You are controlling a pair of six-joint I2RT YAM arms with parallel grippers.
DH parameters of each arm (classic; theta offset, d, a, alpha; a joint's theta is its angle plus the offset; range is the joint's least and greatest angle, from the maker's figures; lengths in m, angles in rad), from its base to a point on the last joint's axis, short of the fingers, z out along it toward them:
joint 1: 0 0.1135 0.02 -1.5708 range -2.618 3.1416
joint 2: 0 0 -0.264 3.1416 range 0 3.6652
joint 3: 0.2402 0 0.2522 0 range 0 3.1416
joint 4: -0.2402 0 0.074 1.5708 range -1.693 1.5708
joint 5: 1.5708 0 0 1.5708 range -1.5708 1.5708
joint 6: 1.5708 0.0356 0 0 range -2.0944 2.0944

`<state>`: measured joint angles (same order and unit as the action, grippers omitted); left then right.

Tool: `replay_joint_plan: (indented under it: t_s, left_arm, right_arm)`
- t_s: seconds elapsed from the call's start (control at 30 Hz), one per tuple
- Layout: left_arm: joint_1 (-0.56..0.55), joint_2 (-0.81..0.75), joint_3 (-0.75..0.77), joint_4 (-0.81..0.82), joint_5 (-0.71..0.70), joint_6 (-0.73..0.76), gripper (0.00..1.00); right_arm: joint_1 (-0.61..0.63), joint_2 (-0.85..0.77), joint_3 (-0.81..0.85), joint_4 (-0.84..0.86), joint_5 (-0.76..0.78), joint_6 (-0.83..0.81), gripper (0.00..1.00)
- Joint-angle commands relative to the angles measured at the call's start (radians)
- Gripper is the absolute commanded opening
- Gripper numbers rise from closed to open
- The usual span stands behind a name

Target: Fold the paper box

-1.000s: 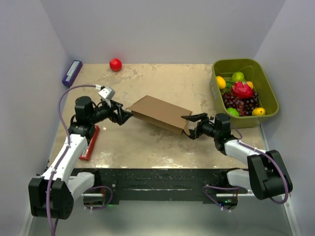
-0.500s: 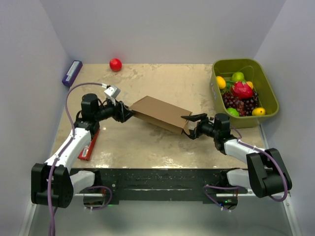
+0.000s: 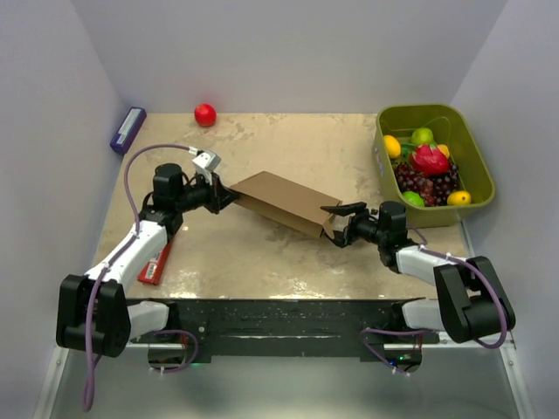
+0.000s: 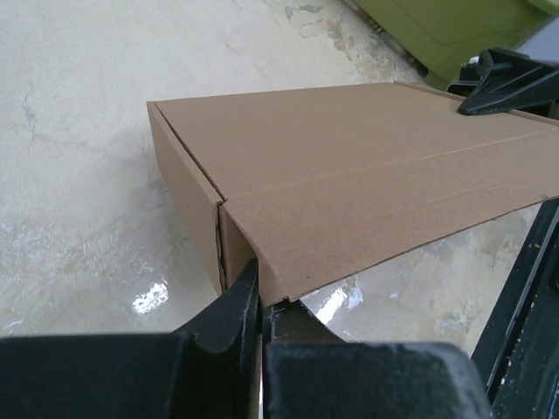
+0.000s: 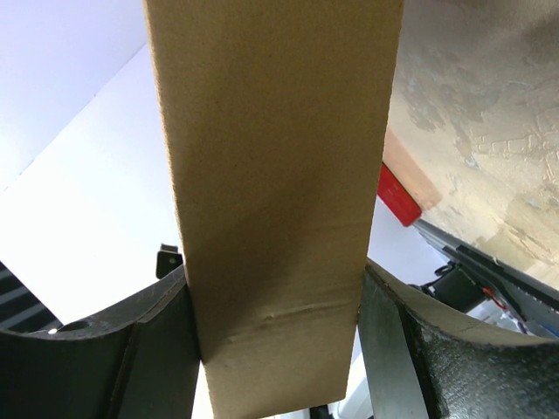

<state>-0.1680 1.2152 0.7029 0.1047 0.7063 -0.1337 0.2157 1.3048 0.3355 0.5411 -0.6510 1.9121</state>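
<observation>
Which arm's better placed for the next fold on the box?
Left, probably. The left claw is shut on the thin top-panel edge of the box, so it can steer that flap. The right claw straddles the opposite end wall, better suited to bracing.

Left gripper [image 3: 228, 194] has moved in and closed on the paper box [image 3: 288, 202] corner

Mottled beige counter [image 3: 288, 140] is seen throughout. Red ball [image 3: 205, 114] is placed at the back edge, left of centre. Purple oblong item [image 3: 127, 129] is laid in the back-left corner, by the wall. Flat red item [image 3: 158, 258] is laid near the front-left. Green bin [image 3: 479, 168] is set at the right and filled with fruit: red piece [image 3: 429, 160] in the middle, dark grapes [image 3: 425, 185] beside it, yellow and green pieces around.
</observation>
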Motion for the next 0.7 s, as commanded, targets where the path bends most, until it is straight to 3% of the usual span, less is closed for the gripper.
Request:
replay_joint_plan:
  t_s: [0.0,0.1,0.13,0.2,0.23,0.3,0.53,0.67]
  left_arm:
    - [-0.011,0.010,0.073,-0.025,-0.019,0.022,0.00]
    - [-0.018,0.026,0.110,-0.085,-0.043,0.037,0.00]
    - [-0.018,0.032,0.134,-0.103,-0.053,0.042,0.00]
    - [-0.019,0.052,0.161,-0.178,-0.074,0.052,0.00]
    - [-0.019,0.058,0.177,-0.207,-0.082,0.051,0.00]
    - [-0.019,0.072,0.191,-0.227,-0.091,0.043,0.00]
    - [-0.019,0.081,0.199,-0.247,-0.108,0.034,0.00]
    - [-0.019,0.084,0.210,-0.258,-0.114,0.040,0.00]
  right_arm:
    - [-0.003,0.002,0.011,0.048,-0.036,-0.034,0.34]
    - [-0.003,0.004,0.020,0.030,-0.033,-0.068,0.53]
    - [-0.003,0.002,0.026,0.004,-0.032,-0.093,0.65]
    - [-0.004,-0.006,0.058,-0.047,-0.026,-0.140,0.74]
    - [-0.004,-0.015,0.072,-0.125,-0.018,-0.198,0.88]
    - [-0.004,-0.021,0.108,-0.167,-0.001,-0.248,0.96]
    - [-0.009,-0.044,0.143,-0.331,0.048,-0.360,0.99]
    - [-0.013,-0.096,0.086,-0.264,0.042,-0.269,0.99]
